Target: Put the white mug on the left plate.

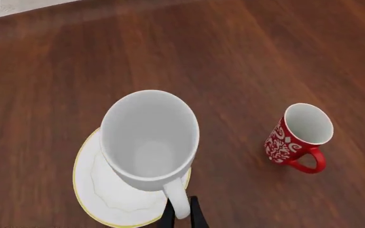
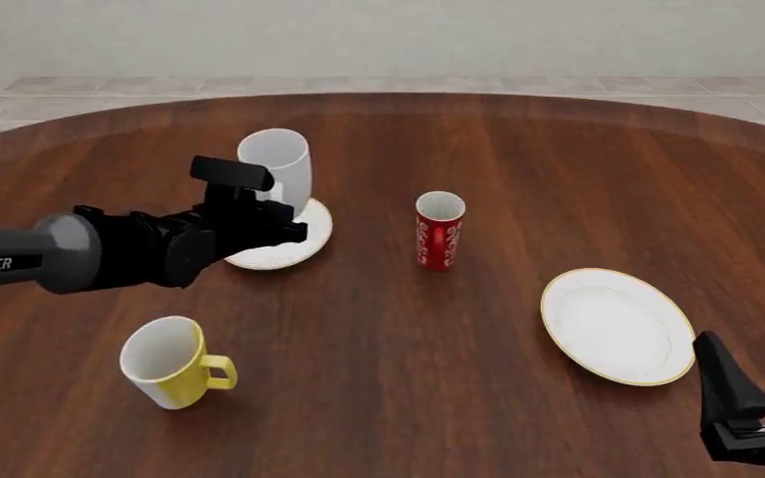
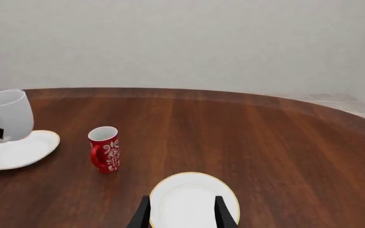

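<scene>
Two white gold-rimmed plates lie on the dark wooden table [image 2: 489, 329]; above the left plate [image 2: 300, 244], the smaller-looking one, hangs the tall glossy white mug [image 2: 276, 167], tilted and seemingly clear of it. Rigid, slick and probably breakable, it is best taken by its loop handle, where the left gripper [image 1: 184, 213] pinches it. The right gripper [image 3: 182, 211] hangs spread and empty.

Even, diffuse, bright lighting; I see no glare and no blur in any view. A pale sheen runs along the far edge of the table [image 2: 516, 139]. Shadows are faint and soft, closest under the yellow mug [image 2: 170, 363]. Renders stay sharp to the edges.
</scene>
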You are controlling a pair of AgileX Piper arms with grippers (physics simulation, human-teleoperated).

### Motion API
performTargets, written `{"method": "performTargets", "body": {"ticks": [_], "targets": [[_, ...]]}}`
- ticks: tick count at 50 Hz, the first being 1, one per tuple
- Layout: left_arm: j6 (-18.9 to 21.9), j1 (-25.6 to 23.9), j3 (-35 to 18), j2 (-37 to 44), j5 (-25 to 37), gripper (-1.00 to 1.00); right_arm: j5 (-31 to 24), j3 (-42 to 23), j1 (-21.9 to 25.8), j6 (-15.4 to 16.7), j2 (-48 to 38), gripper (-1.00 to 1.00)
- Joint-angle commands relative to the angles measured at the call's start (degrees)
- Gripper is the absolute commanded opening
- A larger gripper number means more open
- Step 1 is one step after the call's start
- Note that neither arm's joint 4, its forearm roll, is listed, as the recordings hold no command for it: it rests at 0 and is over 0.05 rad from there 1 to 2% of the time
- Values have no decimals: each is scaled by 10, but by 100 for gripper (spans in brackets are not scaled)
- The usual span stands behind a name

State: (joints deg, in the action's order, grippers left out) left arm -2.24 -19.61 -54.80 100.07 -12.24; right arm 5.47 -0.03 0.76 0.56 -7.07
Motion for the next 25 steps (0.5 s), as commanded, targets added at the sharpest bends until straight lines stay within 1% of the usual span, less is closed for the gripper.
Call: {"method": "performTargets", "body": {"ticks": [1, 25], "targets": [[-1, 6, -5, 16, -6, -100, -1, 0, 0, 0, 1, 100], [-11, 3, -7, 21, -7, -100, -3, 0, 0, -1, 5, 100]]}}
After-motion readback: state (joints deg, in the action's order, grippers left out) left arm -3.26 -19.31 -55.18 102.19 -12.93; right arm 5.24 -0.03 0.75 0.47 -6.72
